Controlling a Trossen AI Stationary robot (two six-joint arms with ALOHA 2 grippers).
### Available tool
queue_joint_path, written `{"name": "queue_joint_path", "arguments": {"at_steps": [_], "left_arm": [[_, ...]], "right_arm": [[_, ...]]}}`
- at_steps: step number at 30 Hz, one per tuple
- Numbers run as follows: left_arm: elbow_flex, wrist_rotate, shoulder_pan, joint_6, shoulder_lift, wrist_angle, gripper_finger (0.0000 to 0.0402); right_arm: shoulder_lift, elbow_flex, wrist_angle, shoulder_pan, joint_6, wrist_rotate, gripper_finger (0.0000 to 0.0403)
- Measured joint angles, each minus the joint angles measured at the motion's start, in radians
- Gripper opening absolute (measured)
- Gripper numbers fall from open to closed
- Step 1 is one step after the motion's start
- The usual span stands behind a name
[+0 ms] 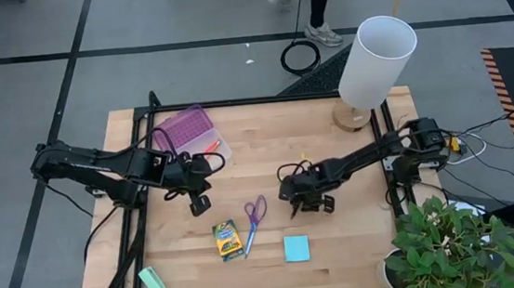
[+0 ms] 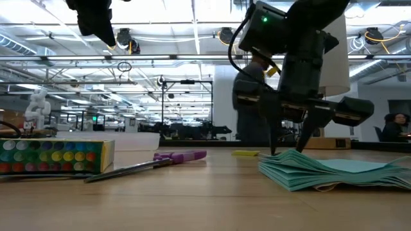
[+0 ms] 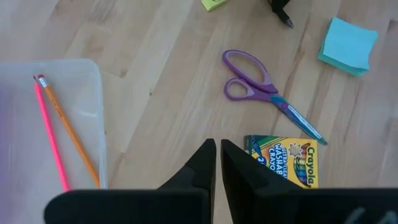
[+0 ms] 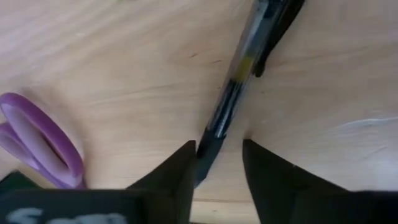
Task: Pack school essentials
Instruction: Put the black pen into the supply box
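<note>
My right gripper [image 4: 217, 146] stands open, pointing down at the table's middle [image 1: 305, 203]. Its fingers are on either side of one end of a black pen [image 4: 239, 74] that lies flat on the wood. My left gripper [image 3: 217, 152] is shut on nothing and hovers [image 1: 199, 203] beside the purple pencil case [image 1: 186, 130], whose clear tray [image 3: 81, 112] holds a pink and an orange pencil [image 3: 53, 143]. Purple-handled scissors [image 1: 255, 215], a crayon box [image 1: 227, 241], a cyan sticky-note pad [image 1: 296, 248] and a tiny yellow piece [image 3: 214, 4] lie flat on the table. My right gripper has the pen's near end [image 4: 208, 146] between its open fingers, which come from above. One finger [image 4: 183, 165] lies close beside that end. Whether it touches the pen, I cannot tell. The pen lies flat on the table.
A mint-green block [image 1: 155, 284] lies near the front left corner. A white lamp [image 1: 373, 64] stands at the far right, a potted plant [image 1: 452, 243] at the near right. A person [image 1: 315, 4] walks beyond the far edge. The scissors lie between the two grippers.
</note>
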Motion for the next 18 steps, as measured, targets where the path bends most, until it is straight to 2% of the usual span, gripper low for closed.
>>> {"name": "queue_joint_path", "arguments": {"at_steps": [6, 9, 12, 18], "left_arm": [[0.000, 0.000, 0.000, -0.002, 0.000, 0.002, 0.0026], [0.000, 0.000, 0.000, 0.008, 0.000, 0.002, 0.0026], [0.000, 0.000, 0.000, 0.018, 0.000, 0.002, 0.0026], [0.000, 0.000, 0.000, 0.020, 0.000, 0.002, 0.0026]], "right_arm": [[0.002, -0.002, 0.001, -0.008, -0.046, -0.007, 0.0048], [0.002, -0.002, 0.002, -0.008, -0.060, -0.003, 0.0025], [0.002, -0.002, 0.004, -0.007, -0.085, 0.002, 0.0022], [0.003, -0.002, 0.007, 0.001, -0.107, 0.009, 0.0047]]}}
